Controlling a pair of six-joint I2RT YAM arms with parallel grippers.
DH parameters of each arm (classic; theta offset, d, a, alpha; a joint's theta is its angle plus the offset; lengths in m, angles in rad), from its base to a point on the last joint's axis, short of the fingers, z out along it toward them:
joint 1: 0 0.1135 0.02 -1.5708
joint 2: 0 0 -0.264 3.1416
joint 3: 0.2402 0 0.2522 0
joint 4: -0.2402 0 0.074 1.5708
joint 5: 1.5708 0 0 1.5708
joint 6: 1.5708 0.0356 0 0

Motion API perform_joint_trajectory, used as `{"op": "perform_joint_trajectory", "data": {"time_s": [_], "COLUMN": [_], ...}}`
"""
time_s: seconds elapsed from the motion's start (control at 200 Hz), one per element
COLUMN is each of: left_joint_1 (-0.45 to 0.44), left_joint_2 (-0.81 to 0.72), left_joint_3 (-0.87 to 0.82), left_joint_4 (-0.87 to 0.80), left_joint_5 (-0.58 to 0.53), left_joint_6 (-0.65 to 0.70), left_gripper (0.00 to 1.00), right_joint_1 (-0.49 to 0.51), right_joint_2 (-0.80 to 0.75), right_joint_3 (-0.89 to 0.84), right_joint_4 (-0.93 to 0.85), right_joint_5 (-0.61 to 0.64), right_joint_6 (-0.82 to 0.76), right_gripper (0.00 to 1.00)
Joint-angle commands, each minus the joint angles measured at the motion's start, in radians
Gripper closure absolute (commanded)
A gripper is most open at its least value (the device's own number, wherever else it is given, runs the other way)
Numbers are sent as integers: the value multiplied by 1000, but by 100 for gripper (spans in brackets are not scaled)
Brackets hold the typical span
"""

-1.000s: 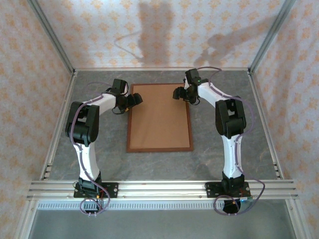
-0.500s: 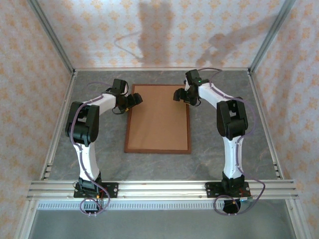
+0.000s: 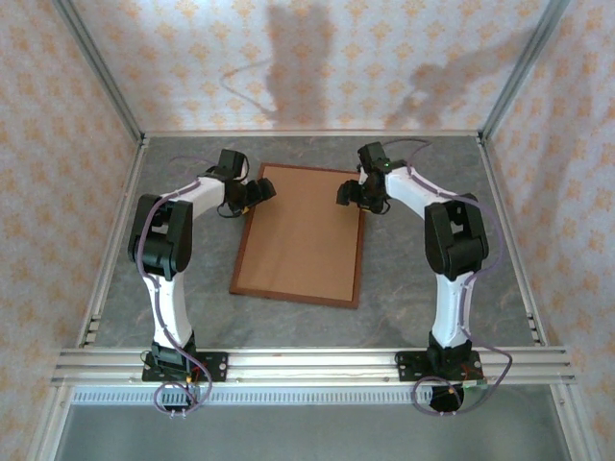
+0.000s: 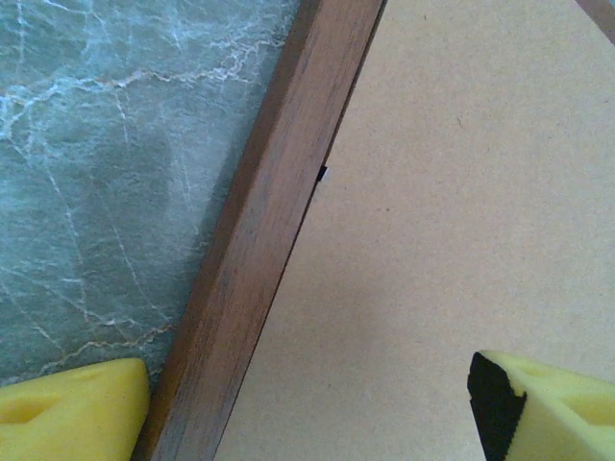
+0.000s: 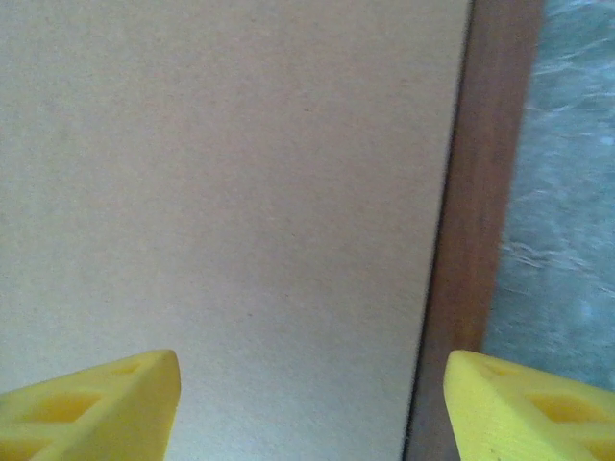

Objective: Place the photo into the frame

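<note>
Straddling the frame [image 3: 293, 299] at its far end, both grippers stand w/ jaws spread, gripping nothing. The left gripper [image 4: 307, 413] spans the frame's left rail and the right gripper [image 5: 312, 403] its right rail, each w/ one finger over the backing board [image 3: 303, 230] and the other outside. Frame lies flat on table [image 3: 394, 288], long axis near-to-far, near end skewed left. Both arms about equally close. Board fills frame; whether photo sits beneath, can't tell. Next move prob. needs the board lifted out.
</note>
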Motion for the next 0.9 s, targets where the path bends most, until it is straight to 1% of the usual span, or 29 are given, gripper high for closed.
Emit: {"op": "perform_joint_trajectory", "data": {"time_s": [0.0,0.07,0.13,0.18,0.25,0.385,0.896], "left_joint_1": [16,17,18,18,18,18,16], "left_joint_2": [11,-5,-22,-42,-67,-90,-51], "left_joint_3": [36,21,2,-26,-63,-100,-62], "left_joint_4": [24,27,33,54,82,90,81], "left_joint_5": [-64,-73,-68,-62,-58,-68,-40], "left_joint_6": [56,55,49,38,25,29,25], "left_gripper": [13,12,12,12,12,12,13], "right_joint_1": [3,4,5,16,38,68,76], "right_joint_2": [-99,-138,-173,-203,-238,-260,-174], "right_joint_3": [-43,-84,-133,-176,-222,-282,-268], "right_joint_4": [-36,-36,-21,-5,0,51,61], "right_joint_5": [109,88,35,-5,-23,-83,-46], "right_joint_6": [-14,-11,3,15,21,61,55], "right_gripper": [26,25,25,25,25,27,30]}}
